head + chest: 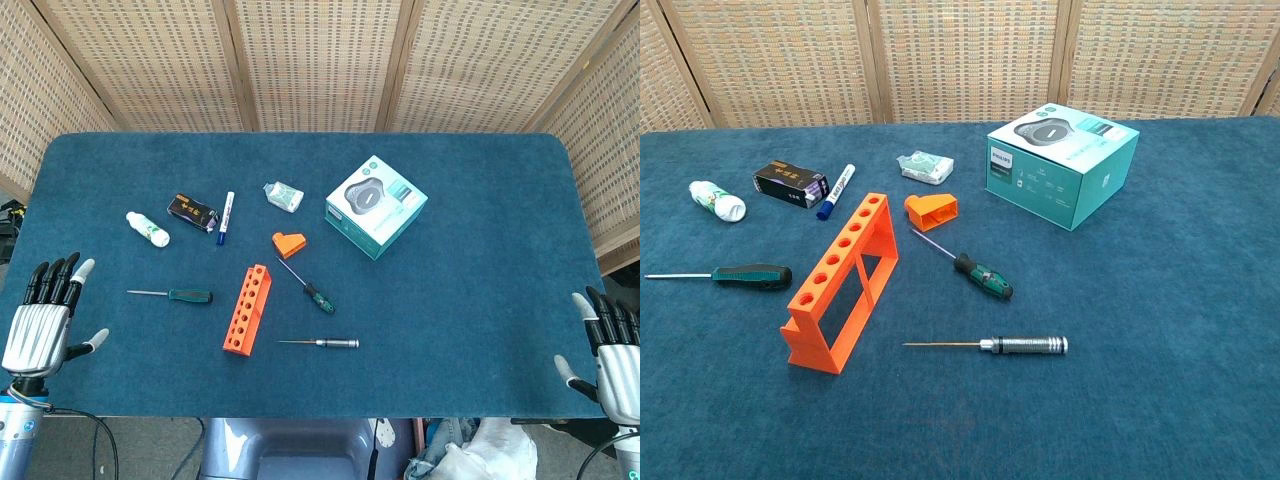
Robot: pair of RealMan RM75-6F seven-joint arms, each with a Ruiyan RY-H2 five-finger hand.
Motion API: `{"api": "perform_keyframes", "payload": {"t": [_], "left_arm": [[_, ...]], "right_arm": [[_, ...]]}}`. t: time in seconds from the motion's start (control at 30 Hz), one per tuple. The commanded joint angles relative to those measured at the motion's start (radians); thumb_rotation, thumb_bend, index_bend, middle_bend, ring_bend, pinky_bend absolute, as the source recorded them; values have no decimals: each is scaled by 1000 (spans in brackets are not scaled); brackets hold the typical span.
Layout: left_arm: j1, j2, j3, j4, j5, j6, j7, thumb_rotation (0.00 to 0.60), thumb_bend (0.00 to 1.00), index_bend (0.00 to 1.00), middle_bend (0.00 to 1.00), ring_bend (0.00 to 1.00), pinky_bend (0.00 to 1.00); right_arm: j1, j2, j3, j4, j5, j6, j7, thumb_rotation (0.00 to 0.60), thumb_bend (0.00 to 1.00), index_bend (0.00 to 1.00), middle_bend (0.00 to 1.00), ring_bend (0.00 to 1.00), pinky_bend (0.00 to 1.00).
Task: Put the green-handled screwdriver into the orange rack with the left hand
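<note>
The orange rack (pixel 247 309) (pixel 840 282) stands upright left of the table's middle, its row of holes facing up. A dark green-handled screwdriver (pixel 188 296) (pixel 752 276) lies flat just left of it, shaft pointing left. A second screwdriver with a green and black handle (pixel 319 298) (pixel 985 277) lies to the right of the rack. My left hand (pixel 45 320) hovers at the front left table edge, fingers spread and empty, well left of the screwdriver. My right hand (pixel 610 350) hovers empty at the front right edge. Neither hand shows in the chest view.
A silver precision screwdriver (pixel 320 343) (pixel 1025 346) lies to the right of the rack's front end. Behind are a small orange block (pixel 289 243), a teal box (pixel 376 205), a blue marker (pixel 227 217), a black box (pixel 192 211), a white bottle (pixel 147 229) and a pale packet (pixel 284 195).
</note>
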Motion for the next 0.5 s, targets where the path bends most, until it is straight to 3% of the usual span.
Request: {"api": "perform_keyframes", "payload": {"t": [0.03,0.5], "left_arm": [[0,0,0,1,-1,0,0,600,119,61,0,0,0],[-7,-3,-2,3,-2,-12,-8,600,125,83,0,0,0]], "right_arm": [[0,0,0,-1,-1,0,0,600,258,0,0,0,0],[-1,6,-1,-12,8,-9,-5,600,258,0,0,0,0]]}}
